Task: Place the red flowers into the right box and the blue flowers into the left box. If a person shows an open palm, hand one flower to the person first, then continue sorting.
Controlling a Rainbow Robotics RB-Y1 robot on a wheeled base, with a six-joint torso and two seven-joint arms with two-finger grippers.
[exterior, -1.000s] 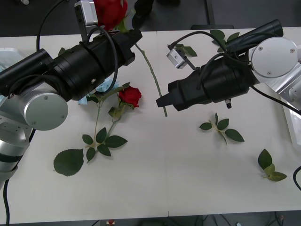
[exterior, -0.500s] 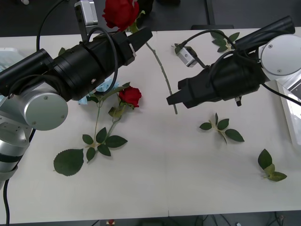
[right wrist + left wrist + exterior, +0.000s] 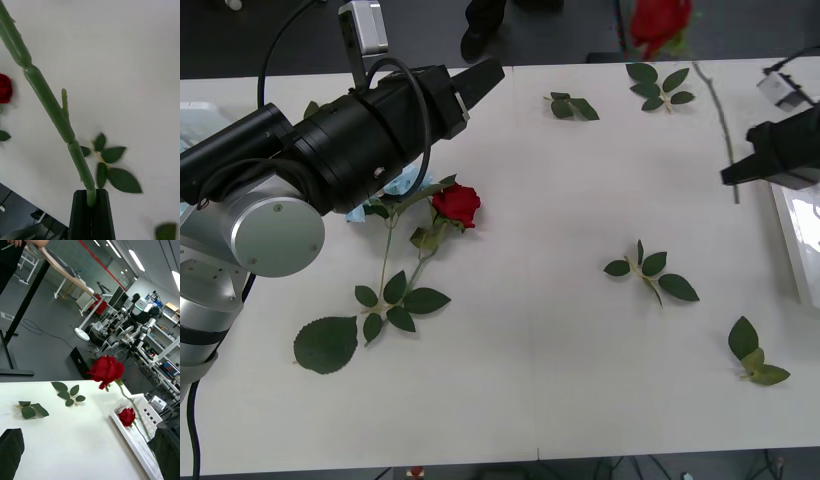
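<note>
- Right gripper (image 3: pixel 736 175), clamped on a rose (image 3: pixel 660 22) stem's lower end, holds it upright beside the right box (image 3: pixel 792 240).
- Left gripper (image 3: pixel 485 75) gapes empty.

We see one red rose (image 3: pixel 661 22) held up by its thin green stem in the right hand (image 3: pixel 736 172), bloom high above the tabletop's far right side, just beside the right box (image 3: pixel 792 245). That white tray already holds a rose (image 3: pixel 127 416). Another red rose (image 3: pixel 457 204) lies flat on the tabletop (image 3: pixel 560 340), beside pale-blue petals (image 3: pixel 408 183).
</note>
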